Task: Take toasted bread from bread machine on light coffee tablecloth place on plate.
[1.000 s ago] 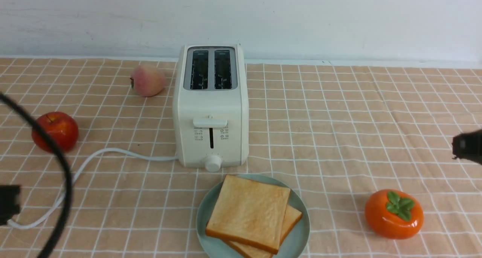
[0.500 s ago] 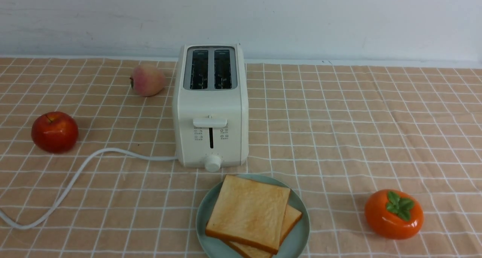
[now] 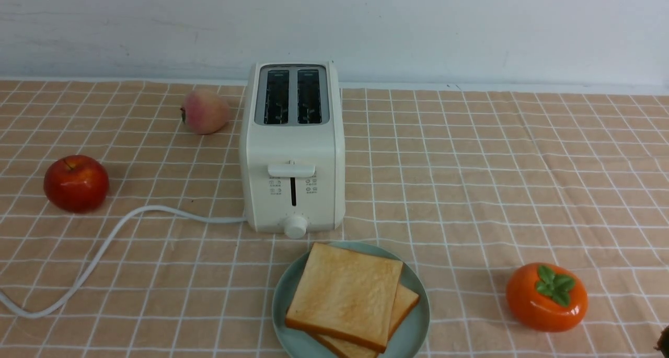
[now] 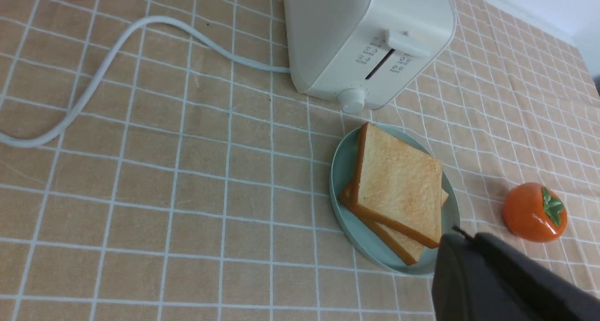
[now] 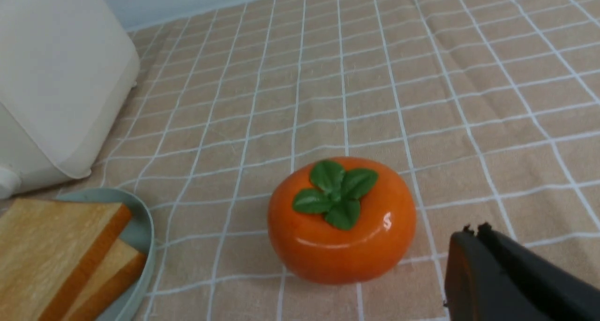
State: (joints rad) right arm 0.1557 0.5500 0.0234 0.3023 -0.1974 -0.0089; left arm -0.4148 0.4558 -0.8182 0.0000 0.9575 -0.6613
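Two slices of toasted bread (image 3: 345, 294) lie stacked on the pale green plate (image 3: 415, 326), just in front of the cream bread machine (image 3: 291, 154). Both toaster slots look dark and bare. All of this rests on the light coffee tablecloth (image 3: 460, 180). In the left wrist view the same bread (image 4: 398, 185) and plate (image 4: 342, 171) show, with my left gripper (image 4: 461, 236) shut and holding nothing, above the plate's near edge. My right gripper (image 5: 473, 230) is shut too, empty, beside the orange persimmon (image 5: 341, 220); only a dark sliver of it reaches the front view's lower right corner.
A red apple (image 3: 76, 183) sits at the left and a peach (image 3: 205, 111) behind it beside the toaster. The orange persimmon (image 3: 546, 297) lies at the front right. The toaster's white cord (image 3: 104, 248) curves across the front left of the cloth.
Both arms have drawn back almost out of the front view: the left arm and its cable left the left edge, the right gripper all but a sliver at the lower right corner. Bread, plate and toaster have not moved.
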